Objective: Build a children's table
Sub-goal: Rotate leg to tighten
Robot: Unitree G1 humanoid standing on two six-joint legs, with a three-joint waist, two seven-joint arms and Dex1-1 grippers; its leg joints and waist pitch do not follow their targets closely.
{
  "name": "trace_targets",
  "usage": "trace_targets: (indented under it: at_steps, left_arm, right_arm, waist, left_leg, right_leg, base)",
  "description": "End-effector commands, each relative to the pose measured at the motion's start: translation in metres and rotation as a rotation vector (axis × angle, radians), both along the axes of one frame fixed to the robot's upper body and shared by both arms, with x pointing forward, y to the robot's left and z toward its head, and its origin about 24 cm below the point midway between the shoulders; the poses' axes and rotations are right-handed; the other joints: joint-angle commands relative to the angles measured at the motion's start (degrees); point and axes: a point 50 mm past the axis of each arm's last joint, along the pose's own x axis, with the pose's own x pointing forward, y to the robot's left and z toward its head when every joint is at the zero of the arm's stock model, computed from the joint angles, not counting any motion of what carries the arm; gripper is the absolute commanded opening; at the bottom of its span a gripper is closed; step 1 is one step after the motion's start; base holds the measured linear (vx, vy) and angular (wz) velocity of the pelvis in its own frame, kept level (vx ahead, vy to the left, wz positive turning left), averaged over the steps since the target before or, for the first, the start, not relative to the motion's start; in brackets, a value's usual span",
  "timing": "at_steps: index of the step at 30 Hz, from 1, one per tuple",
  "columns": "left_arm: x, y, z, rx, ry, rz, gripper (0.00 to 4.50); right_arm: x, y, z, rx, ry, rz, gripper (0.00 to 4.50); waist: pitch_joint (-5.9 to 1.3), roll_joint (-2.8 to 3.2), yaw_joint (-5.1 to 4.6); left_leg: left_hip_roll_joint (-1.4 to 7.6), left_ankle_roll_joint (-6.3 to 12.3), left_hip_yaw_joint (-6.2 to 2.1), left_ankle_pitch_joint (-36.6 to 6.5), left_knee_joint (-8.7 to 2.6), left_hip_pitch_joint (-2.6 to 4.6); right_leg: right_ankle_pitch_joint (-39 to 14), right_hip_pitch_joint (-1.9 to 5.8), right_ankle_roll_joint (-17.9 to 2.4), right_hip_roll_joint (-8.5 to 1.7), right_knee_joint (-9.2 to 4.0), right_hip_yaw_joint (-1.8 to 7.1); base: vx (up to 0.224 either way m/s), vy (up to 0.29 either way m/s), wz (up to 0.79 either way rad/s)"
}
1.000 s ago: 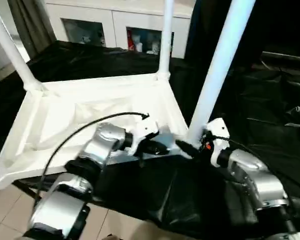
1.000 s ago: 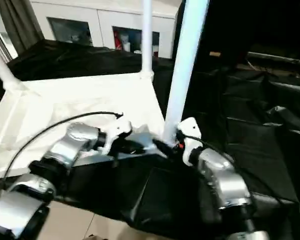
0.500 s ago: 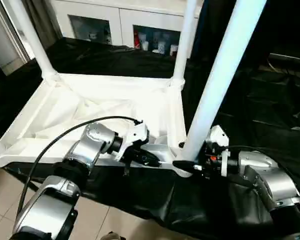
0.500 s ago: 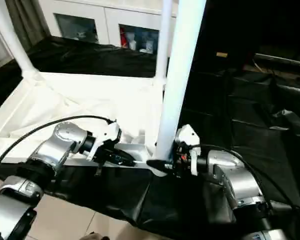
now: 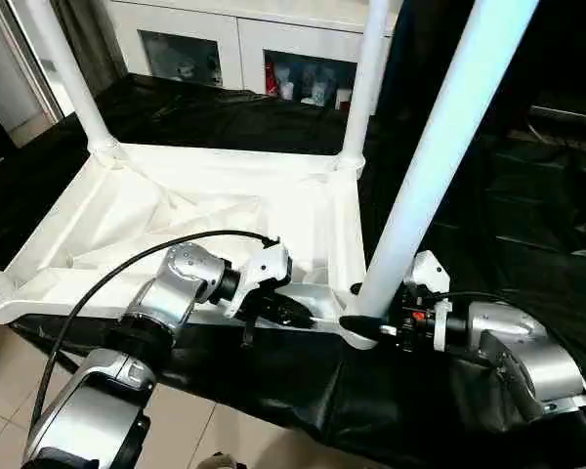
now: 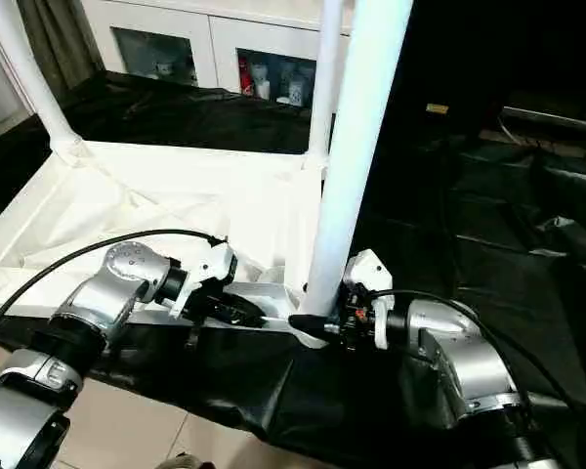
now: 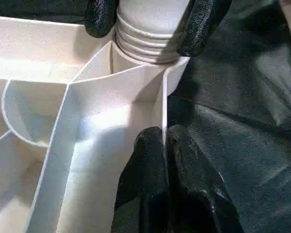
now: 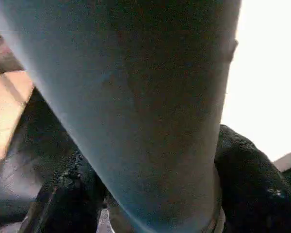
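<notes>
A work surface draped in crinkled black plastic sheeting carries the job, the sheet falling over its near edge toward a floor of pale beige tiles. Directly on the sheeting lies a white plastic rectangular table top, turned underside up, its ribs and raised rim exposed. Long tapered white tube legs stand upright from its round corner sockets. The top sits toward the left side of the surface, its near rim close to the draped edge; bare, wrinkled sheeting spreads to the right.
</notes>
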Motion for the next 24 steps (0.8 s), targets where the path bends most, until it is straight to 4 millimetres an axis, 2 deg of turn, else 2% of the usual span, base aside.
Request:
trace_targets:
  at_steps: [1,2,3,4,5,6,7,9,11,14,15,16,18,19,20,23,24]
  left_arm:
    - [0.006,-0.002,-0.006,-0.022,-0.004,0.142,0.00]
    - [0.006,-0.002,-0.006,-0.022,-0.004,0.142,0.00]
    - [0.010,-0.007,-0.005,-0.029,-0.021,0.182,0.00]
    - [0.013,-0.014,-0.005,-0.037,-0.037,0.221,0.00]
    - [0.016,-0.022,-0.005,-0.042,-0.057,0.259,0.00]
    - [0.016,-0.023,-0.005,-0.043,-0.058,0.261,0.00]
    - [0.017,-0.037,-0.005,-0.056,-0.069,0.291,0.00]
    - [0.017,-0.041,-0.004,-0.060,-0.072,0.299,0.00]
    - [0.012,-0.064,-0.004,-0.089,-0.067,0.276,0.00]
    - [0.008,-0.072,-0.004,-0.099,-0.060,0.236,0.00]
    - [0.007,-0.074,-0.004,-0.104,-0.055,0.223,0.00]
    - [0.005,-0.074,-0.004,-0.103,-0.049,0.203,0.00]
    - [0.005,-0.073,-0.006,-0.088,-0.049,0.190,0.00]
    - [0.005,-0.072,-0.007,-0.081,-0.051,0.189,0.00]
    - [0.006,-0.069,-0.008,-0.069,-0.053,0.191,0.00]
    - [0.007,-0.063,-0.009,-0.055,-0.045,0.178,0.00]
    - [0.006,-0.061,-0.009,-0.051,-0.040,0.170,0.00]
  right_arm:
    - [-0.003,0.008,-0.009,0.002,0.028,-0.022,2.68]
    - [-0.003,0.008,-0.009,0.002,0.028,-0.022,2.68]
    - [0.004,0.012,-0.015,0.007,0.036,-0.151,2.68]
    - [0.008,0.015,-0.019,0.009,0.045,-0.239,2.68]
    - [0.011,0.018,-0.024,0.009,0.059,-0.338,2.68]
    - [0.012,0.019,-0.024,0.010,0.060,-0.343,2.67]
    - [0.016,0.024,-0.029,0.015,0.084,-0.468,2.67]
    - [0.017,0.026,-0.031,0.016,0.092,-0.504,2.67]
    - [0.022,0.040,-0.034,0.052,0.132,-0.615,2.67]
    - [0.024,0.047,-0.033,0.062,0.136,-0.621,2.67]
    - [0.024,0.049,-0.032,0.064,0.133,-0.605,2.67]
    - [0.024,0.051,-0.029,0.057,0.108,-0.579,2.67]
    - [0.026,0.051,-0.025,0.053,0.073,-0.570,2.67]
    - [0.026,0.051,-0.024,0.057,0.063,-0.569,3.02]
    - [0.026,0.048,-0.021,0.078,0.068,-0.562,3.23]
    - [0.022,0.041,-0.017,0.067,0.045,-0.489,3.46]
    - [0.021,0.039,-0.016,0.058,0.037,-0.459,3.71]
  waist:
    - [-2.56,-1.40,-0.29]
    - [-2.48,-1.44,-0.29]
    - [-2.42,-1.80,-0.36]
    - [-2.38,-1.40,-0.36]
    - [-2.32,-1.34,-0.51]
    - [-2.34,-1.45,-0.81]
    - [-2.26,-1.54,-1.16]
    - [-2.31,-1.71,-1.43]
    - [-2.28,-1.64,-1.64]
    - [-2.43,-1.56,-1.85]
    - [-2.42,-0.71,-1.76]
    - [-2.45,-0.56,-2.02]
    - [-2.63,-0.86,-2.13]
    - [-2.66,-0.41,-2.23]
    - [-2.69,-0.31,-2.36]
    - [-2.79,-0.51,-2.32]
    - [-2.82,-0.50,-2.33]
  left_leg:
    - [2.47,2.80,-1.07,-12.1,-3.68,0.47]
    - [2.45,2.30,-1.11,-12.8,-3.78,0.62]
    - [2.44,2.24,-1.10,-12.9,-3.82,0.57]
    - [2.47,1.52,-1.23,-13.8,-4.02,0.78]
    - [2.48,1.01,-1.25,-14.3,-4.11,0.85]
    - [2.48,-0.25,-1.51,-14.9,-4.43,0.74]
    - [2.50,-1.15,-1.67,-16.4,-4.64,0.86]
    - [2.37,-1.01,-1.63,-16.8,-4.57,0.90]
    - [2.24,-0.37,-1.61,-17.1,-4.53,0.81]
    - [2.24,0.03,-1.67,-17.1,-4.61,0.64]
    - [2.23,-0.07,-1.75,-17.3,-4.64,0.75]
    - [2.20,-0.03,-1.71,-17.4,-4.66,0.62]
    - [2.12,0.23,-1.60,-17.2,-4.56,0.55]
    - [2.08,0.37,-1.58,-17.1,-4.53,0.54]
    - [2.00,0.47,-1.61,-17.0,-4.54,0.43]
    - [2.07,1.39,-1.54,-16.6,-4.32,0.52]
    - [2.08,1.70,-1.47,-16.2,-4.27,0.49]
  right_leg:
    - [-15.4,1.73,-11.6,-4.06,-4.69,2.25]
    - [-17.3,1.65,-10.9,-4.05,-4.98,2.30]
    - [-18.1,1.63,-10.5,-4.01,-5.04,2.31]
    - [-19.8,1.25,-10.0,-4.10,-5.24,2.37]
    - [-20.5,1.10,-9.7,-4.04,-5.31,2.39]
    - [-21.3,1.27,-9.2,-4.03,-5.28,2.23]
    - [-22.0,1.22,-8.6,-4.07,-5.47,2.20]
    - [-21.9,1.12,-8.5,-4.03,-5.54,2.31]
    - [-21.5,1.01,-8.5,-4.08,-5.72,2.42]
    - [-20.1,1.15,-8.4,-4.01,-5.69,2.37]
    - [-19.5,1.09,-8.6,-4.05,-5.62,2.43]
    - [-17.6,1.21,-8.9,-3.89,-5.58,2.41]
    - [-15.8,1.36,-9.3,-3.79,-5.42,2.38]
    - [-15.1,1.40,-9.7,-3.84,-5.46,2.40]
    - [-14.8,1.56,-9.8,-3.77,-5.43,2.33]
    - [-15.1,1.66,-9.9,-3.83,-5.48,2.32]
    - [-14.5,1.72,-10.0,-3.79,-5.42,2.36]
  base:
    - [0.000,0.000,0.00]
    - [0.000,0.000,0.00]
    - [0.000,0.000,0.00]
    - [0.000,0.000,0.00]
    - [0.000,0.000,0.00]
    - [0.000,0.000,0.00]
    - [0.000,0.000,0.00]
    - [0.000,0.000,0.00]
    - [0.000,0.000,0.00]
    - [0.000,0.000,0.00]
    - [0.000,0.000,0.00]
    - [0.000,0.000,0.00]
    - [0.000,0.000,0.00]
    - [0.000,0.000,0.00]
    - [0.000,0.000,0.00]
    - [0.000,0.000,0.00]
    - [0.000,0.000,0.00]
